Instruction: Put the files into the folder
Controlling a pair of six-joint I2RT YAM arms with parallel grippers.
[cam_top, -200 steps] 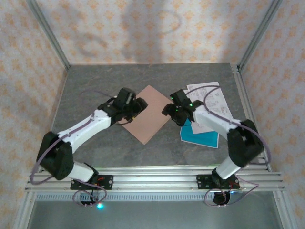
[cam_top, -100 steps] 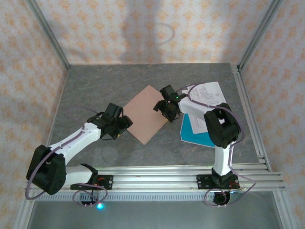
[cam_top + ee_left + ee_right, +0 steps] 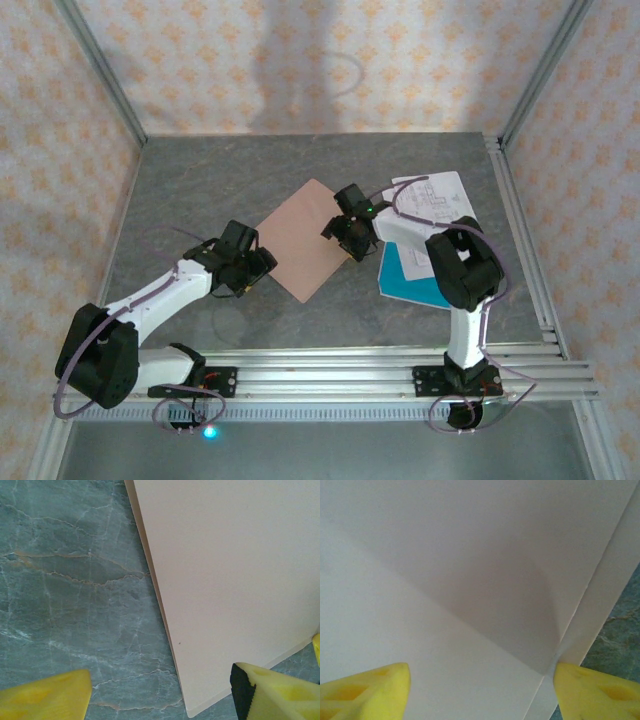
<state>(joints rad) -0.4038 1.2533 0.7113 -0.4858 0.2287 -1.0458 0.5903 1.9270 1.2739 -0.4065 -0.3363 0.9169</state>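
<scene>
Left gripper, right gripper — both reaching inward, jaws parted

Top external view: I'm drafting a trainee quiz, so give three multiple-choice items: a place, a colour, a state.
1. The teal sheet lies: A left of the folder; B right of it; C on it.
2. The folder is: A green; B black; C pinkish-brown.
3. The left gripper has its fingers: A apart; B shut on the folder; C shut on a sheet.
B: it sits off the folder's right side. C: its cover's colour from above. A: table and folder show between them.
</scene>
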